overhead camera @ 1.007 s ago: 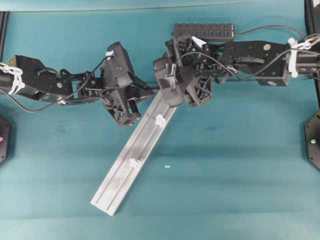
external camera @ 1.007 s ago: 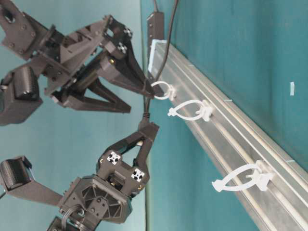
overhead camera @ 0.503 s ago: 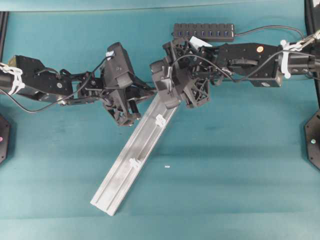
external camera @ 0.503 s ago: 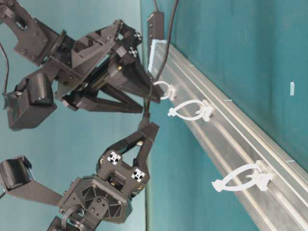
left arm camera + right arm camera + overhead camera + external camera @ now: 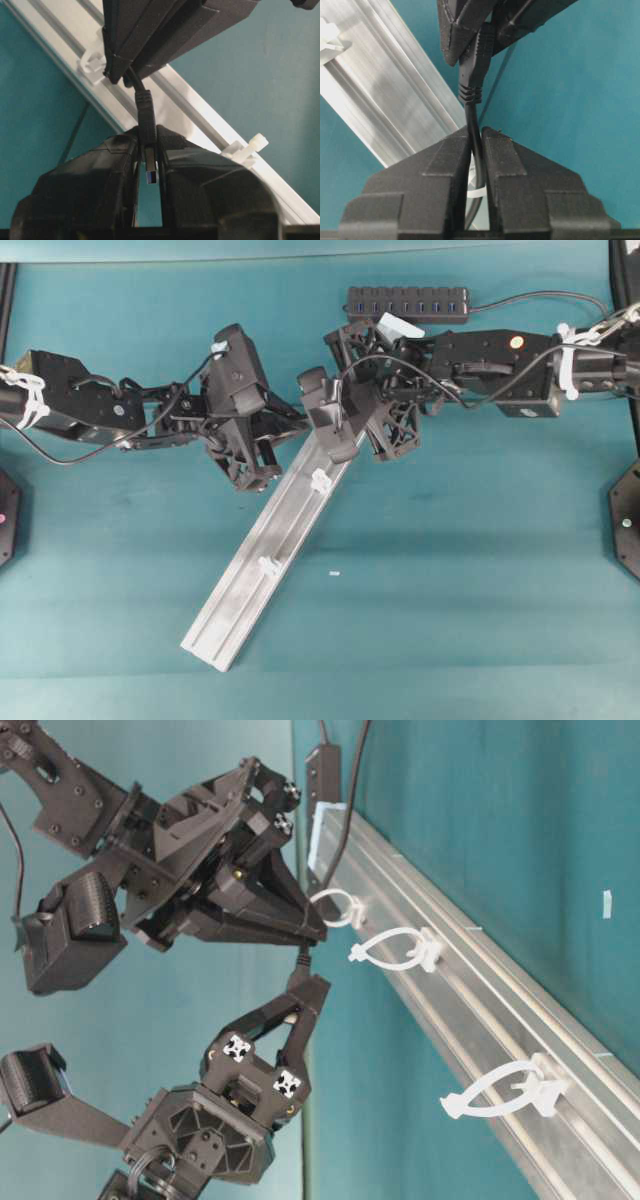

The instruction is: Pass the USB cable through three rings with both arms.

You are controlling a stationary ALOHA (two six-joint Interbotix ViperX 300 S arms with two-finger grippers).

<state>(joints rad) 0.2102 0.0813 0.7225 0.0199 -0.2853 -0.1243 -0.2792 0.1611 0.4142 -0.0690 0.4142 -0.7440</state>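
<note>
**A:** How do the jaws stand on each side?

**B:** The left gripper (image 5: 148,165) has its jaws pinched on the plug end of the USB cable (image 5: 144,112); in the left wrist view the metal tip of the plug shows in the slit between them. The right gripper (image 5: 476,150) has its jaws drawn narrow around the thin cord just past the plug's ribbed collar, with the cord running down between the two fingers.

**A:** So both arms hold the same cable?

**B:** Yes, a short stretch of it is held between the two grippers. In the table-level view the left gripper (image 5: 305,990) holds the plug from below and the right gripper (image 5: 312,932) comes in from above, the two tips close together.

**A:** Where is that relative to the rings?

**B:** Right beside the first ring (image 5: 340,907), at the upper end of the rail (image 5: 255,570). The right gripper's tip is just beside that loop; whether it touches I cannot tell. The cord seen inside the right jaws passes by a white clip.

**A:** And the other rings?

**B:** The second ring (image 5: 395,948) and third ring (image 5: 500,1092) sit further along the rail, with no cable in them.

**A:** Anything else around?

**B:** A black hub bar (image 5: 408,303) lies at the far edge of the teal surface (image 5: 480,570), behind the right arm. A small white scrap (image 5: 334,573) lies near the rail.
</note>
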